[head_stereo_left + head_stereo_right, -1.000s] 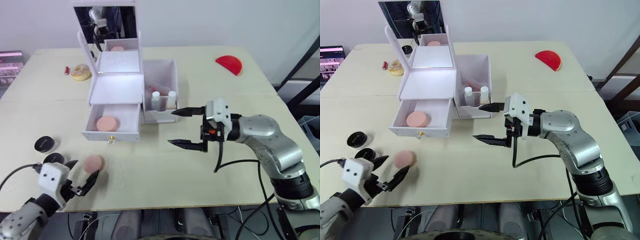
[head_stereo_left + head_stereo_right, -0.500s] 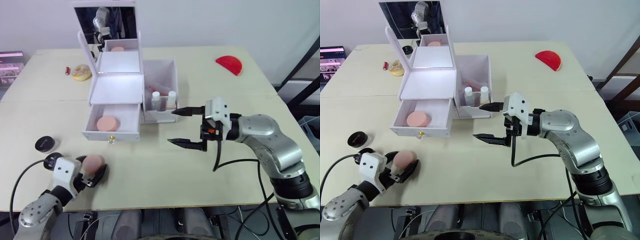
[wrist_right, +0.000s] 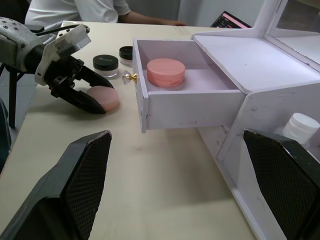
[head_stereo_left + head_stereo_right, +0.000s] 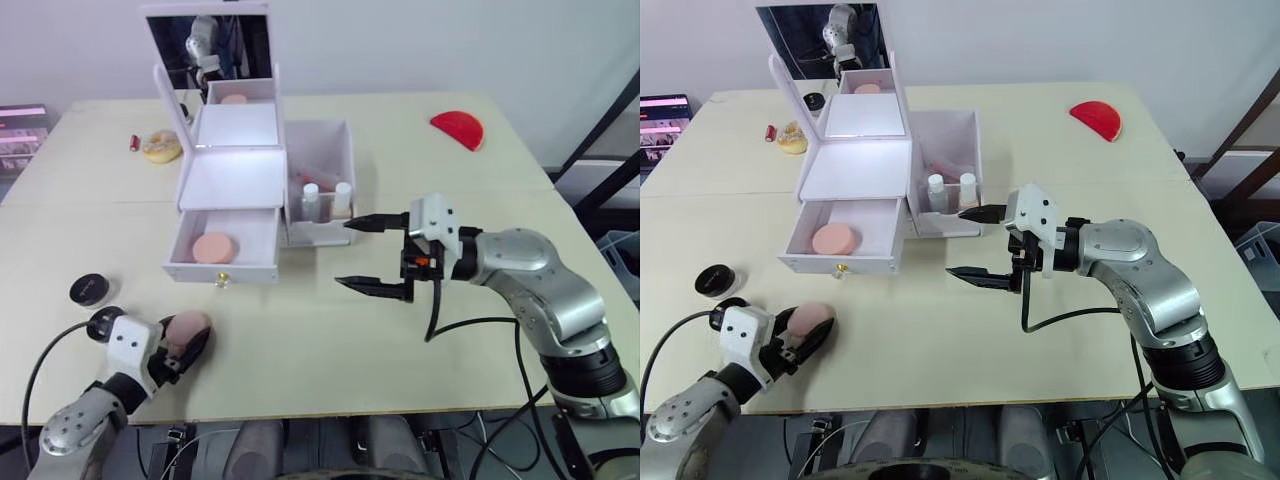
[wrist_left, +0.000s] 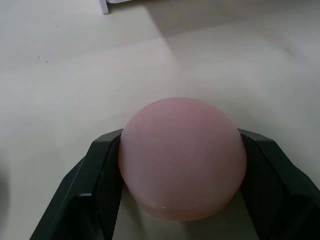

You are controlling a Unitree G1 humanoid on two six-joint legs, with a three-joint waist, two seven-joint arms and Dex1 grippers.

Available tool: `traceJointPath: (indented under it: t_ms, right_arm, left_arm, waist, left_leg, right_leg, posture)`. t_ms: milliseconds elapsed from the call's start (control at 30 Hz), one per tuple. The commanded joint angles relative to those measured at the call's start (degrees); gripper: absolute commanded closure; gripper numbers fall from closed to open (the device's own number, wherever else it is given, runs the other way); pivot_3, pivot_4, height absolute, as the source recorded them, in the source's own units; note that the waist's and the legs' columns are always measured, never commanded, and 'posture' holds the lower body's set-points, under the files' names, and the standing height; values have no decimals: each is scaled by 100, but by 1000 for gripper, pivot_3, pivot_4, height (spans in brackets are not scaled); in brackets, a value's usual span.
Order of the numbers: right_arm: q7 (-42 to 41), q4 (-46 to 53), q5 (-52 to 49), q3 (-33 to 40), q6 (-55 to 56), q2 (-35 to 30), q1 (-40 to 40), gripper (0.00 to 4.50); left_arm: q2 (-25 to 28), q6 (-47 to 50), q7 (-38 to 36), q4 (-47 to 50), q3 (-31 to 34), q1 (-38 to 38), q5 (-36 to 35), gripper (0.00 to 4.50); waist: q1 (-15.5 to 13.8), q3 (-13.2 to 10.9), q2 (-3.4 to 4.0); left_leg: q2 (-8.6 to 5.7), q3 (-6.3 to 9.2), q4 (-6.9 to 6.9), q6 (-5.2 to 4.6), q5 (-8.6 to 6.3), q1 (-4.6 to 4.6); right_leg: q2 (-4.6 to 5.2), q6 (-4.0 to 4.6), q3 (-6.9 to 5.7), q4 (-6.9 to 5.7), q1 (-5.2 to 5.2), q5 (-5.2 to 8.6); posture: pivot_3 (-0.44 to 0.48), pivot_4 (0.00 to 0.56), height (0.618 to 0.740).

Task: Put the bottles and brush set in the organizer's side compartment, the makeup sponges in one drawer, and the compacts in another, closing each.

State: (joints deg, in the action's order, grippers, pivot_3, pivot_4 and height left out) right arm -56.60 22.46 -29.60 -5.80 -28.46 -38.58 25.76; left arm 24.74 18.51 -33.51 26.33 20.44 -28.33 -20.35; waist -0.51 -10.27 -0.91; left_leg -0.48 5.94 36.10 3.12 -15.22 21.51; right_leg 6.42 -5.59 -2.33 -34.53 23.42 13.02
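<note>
While my left pincer (image 4: 178,345) clamps the pink sponge (image 4: 186,327) at lower left, my right pincer (image 4: 372,257) hangs spread apart mid-frame. Another sponge (image 4: 213,247) lies in the open drawer (image 4: 224,268).

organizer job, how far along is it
Done: two bottles stand in the side compartment, and one sponge lies in the open drawer. In hand: the left pincer grips the second sponge on the table. Left: drawer that sponge, shut it, then stow both compacts. The right pincer hangs open.

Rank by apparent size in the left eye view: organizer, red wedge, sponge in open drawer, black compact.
1. organizer
2. red wedge
3. sponge in the drawer and black compact look alike; no ranking.
</note>
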Motion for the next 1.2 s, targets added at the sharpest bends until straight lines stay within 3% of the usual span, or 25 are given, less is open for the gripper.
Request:
traceJointPath:
  t_ms: [33,200,367,567,800,1033,1200]
  right_arm:
    - [10,248,-181,252,-87,-78,119,0]
    - [-32,301,-323,300,-264,-132,160,0]
    - [-61,341,-402,211,-511,-158,281,0]
    - [-72,304,-532,-16,-1066,-118,575,0]
    - [12,305,-445,-213,-1266,-36,754,0]
    - [201,514,-458,-132,-1350,-101,600,0]
    - [348,621,-474,-82,-1392,-112,528,0]
  left_arm:
    - [385,217,-91,414,960,-17,-557,1821]
    - [1229,830,-238,529,1940,391,-1318,1821]
    - [1964,1569,-207,759,2163,1281,-2281,1821]
    - [2460,2206,-342,692,1068,2686,-2982,1821]
    - [2641,2101,-1268,-133,-470,3877,-2516,1821]
    - [2618,1896,-2012,-993,-1307,4684,-1986,1821]
    - [2526,1831,-2182,-1198,-1398,4822,-1831,1821]
  waist:
    - [-8,-1,-1]
    - [-27,-2,1]
    - [-13,-2,0]
    - [-5,-4,3]
    - [29,-5,1]
    - [31,-5,2]
    - [46,-6,1]
  left_leg:
    - [1,1,-2,0,0,1]
    - [2,12,2,0,0,2]
    - [1,10,6,0,0,2]
    - [1,13,-8,0,0,1]
    - [7,16,-3,-1,1,0]
    - [16,19,-7,-1,1,2]
    - [17,19,-8,-1,1,2]
  right_leg:
    - [-1,0,0,-1,2,0]
    - [-4,0,-6,-2,0,1]
    - [-3,0,-5,2,-6,0]
    - [-11,20,-4,-4,1,-12]
    - [-25,20,1,-6,-2,-12]
    - [-39,20,3,-4,1,-12]
    - [-40,19,6,-3,2,-12]
  posture:
    - [0,150,739]
    - [0,150,739]
    - [0,150,739]
    - [0,150,739]
    - [0,150,739]
    - [0,150,739]
    - [0,150,739]
